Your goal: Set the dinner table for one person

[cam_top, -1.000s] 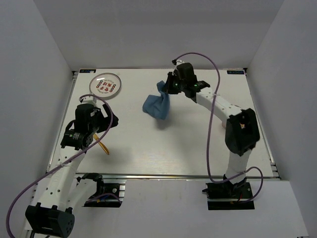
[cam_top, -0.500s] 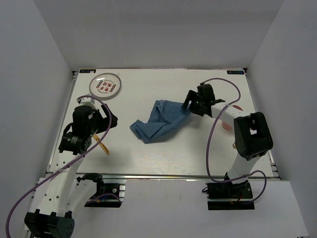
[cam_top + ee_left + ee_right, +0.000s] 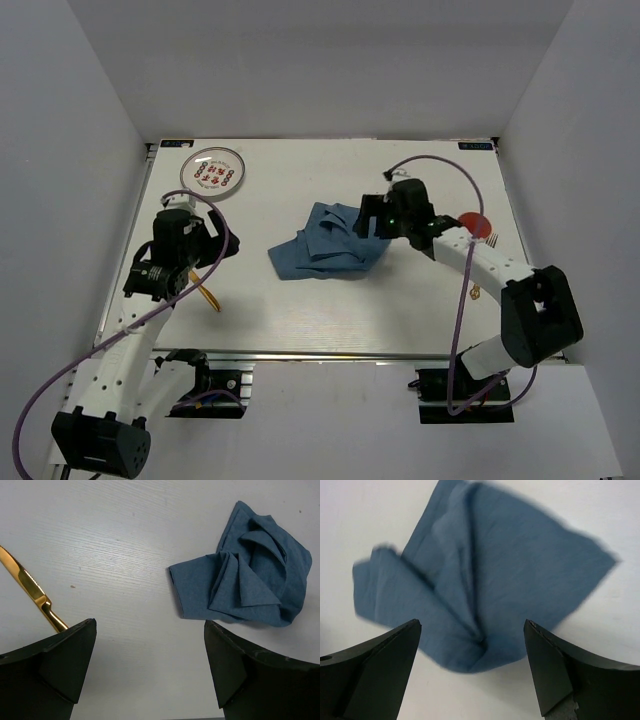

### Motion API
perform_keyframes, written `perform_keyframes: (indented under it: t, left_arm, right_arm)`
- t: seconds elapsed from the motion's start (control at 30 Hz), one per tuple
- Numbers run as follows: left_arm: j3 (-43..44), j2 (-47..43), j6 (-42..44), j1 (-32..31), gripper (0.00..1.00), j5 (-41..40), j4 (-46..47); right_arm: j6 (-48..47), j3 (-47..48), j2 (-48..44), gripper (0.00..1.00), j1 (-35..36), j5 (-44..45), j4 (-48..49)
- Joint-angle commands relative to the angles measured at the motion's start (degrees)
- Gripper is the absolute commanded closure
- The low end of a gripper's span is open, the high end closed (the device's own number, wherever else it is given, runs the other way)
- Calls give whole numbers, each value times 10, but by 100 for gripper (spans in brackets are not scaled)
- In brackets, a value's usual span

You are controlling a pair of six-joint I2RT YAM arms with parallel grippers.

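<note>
Dinner table (image 3: 300,310): white, flat and rigid, fills the workspace. It is the fixed surface to set, not something to grasp, and its smooth top will likely let light items slide. Blue cloth (image 3: 330,245): lies rumpled near the table's centre, folded over itself in several pleats. Judged soft, light and limp, so it will drape and drag rather than hold shape. Best taken by pinching a free corner or the raised ridge of a fold, not the flat middle. Plate (image 3: 212,173): round, red-patterned, at the far left corner. Probably stiff and breakable, with the rim as the only hold. Red round item (image 3: 474,224): beside the right arm, partly hidden, so I cannot say what it is. Gold knife (image 3: 25,590): lies flat on the table near the left edge, one end hidden behind a left finger. Thin, hard and slick, it needs a pinch across the handle. Right gripper (image 3: 471,625): jaws spread wide over the cloth, nothing between them. Left gripper (image 3: 149,625): jaws likewise apart and empty above bare tabletop, knife to one side, cloth well apart.
</note>
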Motion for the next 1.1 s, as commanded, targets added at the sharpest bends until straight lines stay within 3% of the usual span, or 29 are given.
perform_keyframes:
  t: [0.0, 0.2, 0.5, 0.63, 0.93, 1.07]
  left_arm:
    - [4, 8, 1, 3, 2, 2, -2]
    - [2, 15, 2, 3, 2, 8, 0]
    - [-1, 25, 4, -2, 2, 25, 1]
    - [0, 33, 6, -2, 2, 31, 1]
    - [-1, 33, 7, -7, 2, 35, 1]
    - [-1, 34, 6, -7, 2, 36, 2]
  right_arm:
    - [-76, -21, 25, 11, 49, -120, 18]
    - [-159, 5, 67, 11, 121, -75, 40]
    - [-210, 106, 163, 11, 209, 137, 9]
    - [-237, 135, 178, 11, 241, 183, -2]
    - [-259, 165, 204, 11, 275, 181, -22]
    - [-242, 181, 236, 14, 275, 235, -23]
